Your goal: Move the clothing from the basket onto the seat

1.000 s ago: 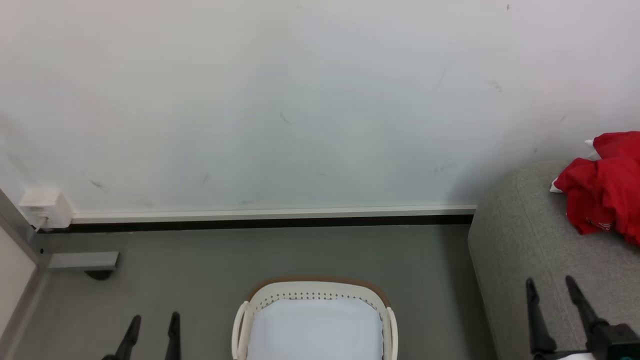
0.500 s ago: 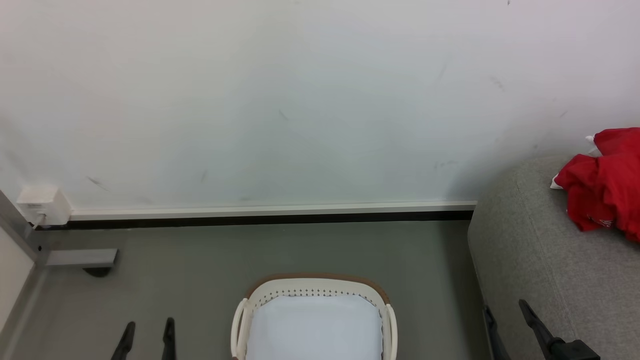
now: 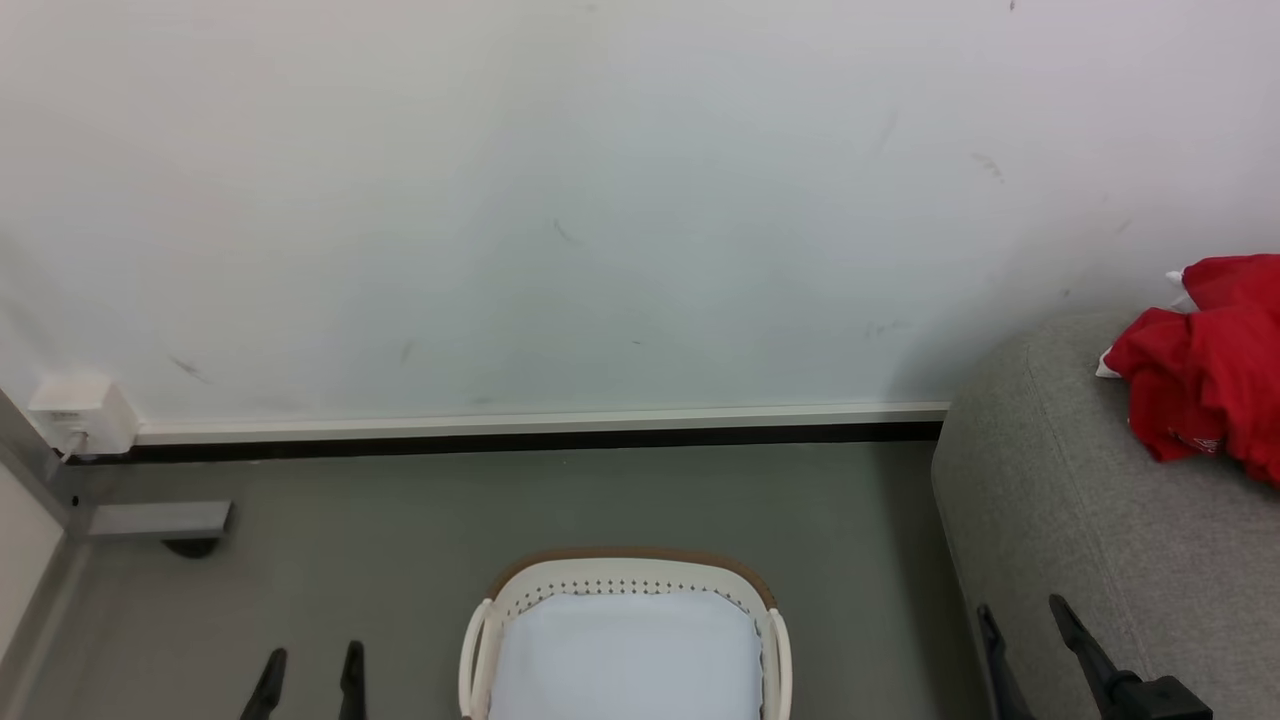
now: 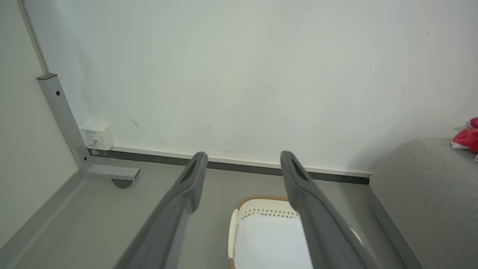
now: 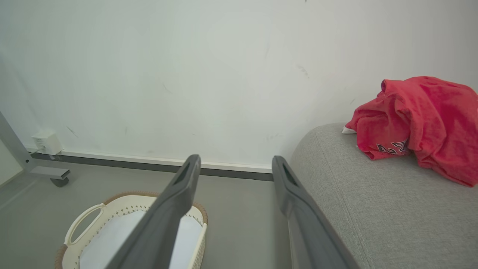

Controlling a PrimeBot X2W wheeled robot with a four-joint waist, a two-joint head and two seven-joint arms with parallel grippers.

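**Jersey on the sofa, at 1 o'clock from the right claw**

In the head view the red jersey [image 3: 1200, 370] lies crumpled on the grey sofa [image 3: 1060, 520], up against the wall and well apart from both claws. From the right gripper [image 3: 1022, 606] it sits at about 1 o'clock. From the left gripper [image 3: 315, 652] it is far off at about 2 o'clock, with the laundry basket [image 3: 630, 557] between the two arms. The right arm is plainly the nearer one, its fingers lying along the sofa's rounded edge.

Both claws stand wide, fingers well parted, with nothing between them.

The right wrist view shows the jersey as a bunched heap rather than a flat garment. Its widest spread runs roughly from 10 toward 4 o'clock, with dark lettering showing on a lower fold. It rests wholly on the cushion, with nothing over the edge as far as can be seen.

The basket shows its pale liner [image 3: 625, 655] and no red cloth, though its near part is cut off. By that, the task looks done; any tidying would fall to the right arm, reaching forward and slightly right.
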